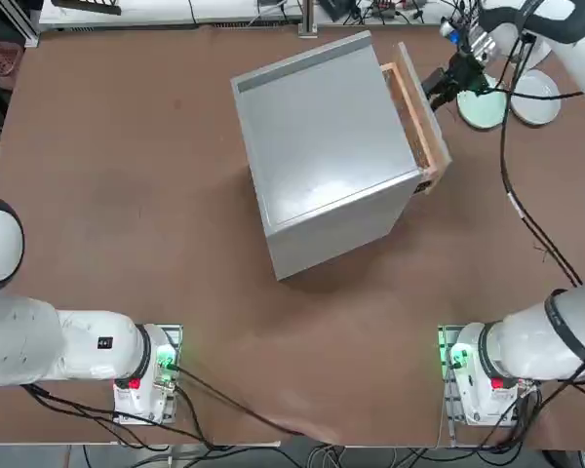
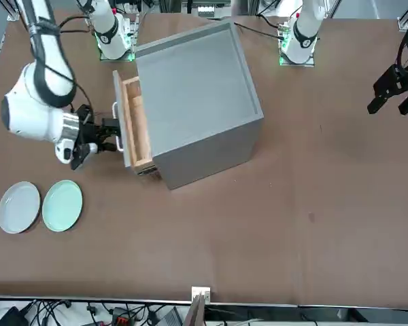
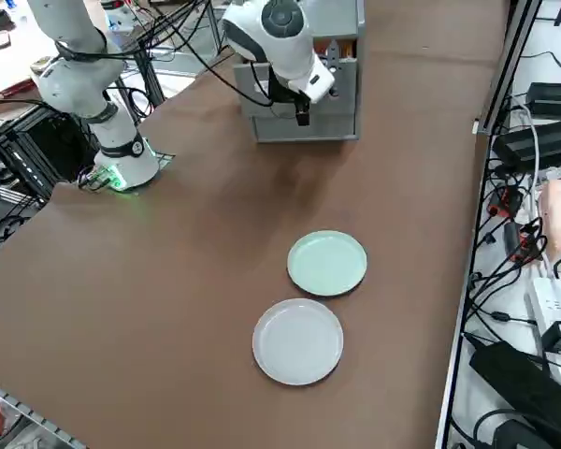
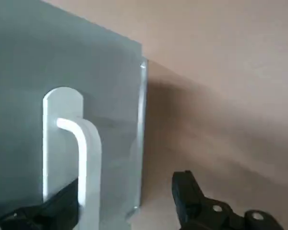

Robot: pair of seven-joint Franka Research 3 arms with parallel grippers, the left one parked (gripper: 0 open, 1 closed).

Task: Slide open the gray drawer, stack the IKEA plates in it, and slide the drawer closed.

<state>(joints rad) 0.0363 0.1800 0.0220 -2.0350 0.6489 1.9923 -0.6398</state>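
A brown desk (image 1: 127, 195) carries a large gray cabinet (image 1: 322, 146), set at an angle. The gray drawer (image 2: 130, 125) is pulled partway out of it, its light wooden sides showing behind the gray front panel. The right hand (image 2: 112, 136) hovers tilted steeply downward just in front of that panel by the metal handle (image 4: 79, 153), its fingers (image 4: 192, 199) spread apart and grasping nothing. The IKEA plates lie side by side on the desk beyond the drawer front, near each other but not stacked: the mint green plate (image 3: 327, 263) closer to the cabinet, the white-gray plate (image 3: 297, 340) farther out
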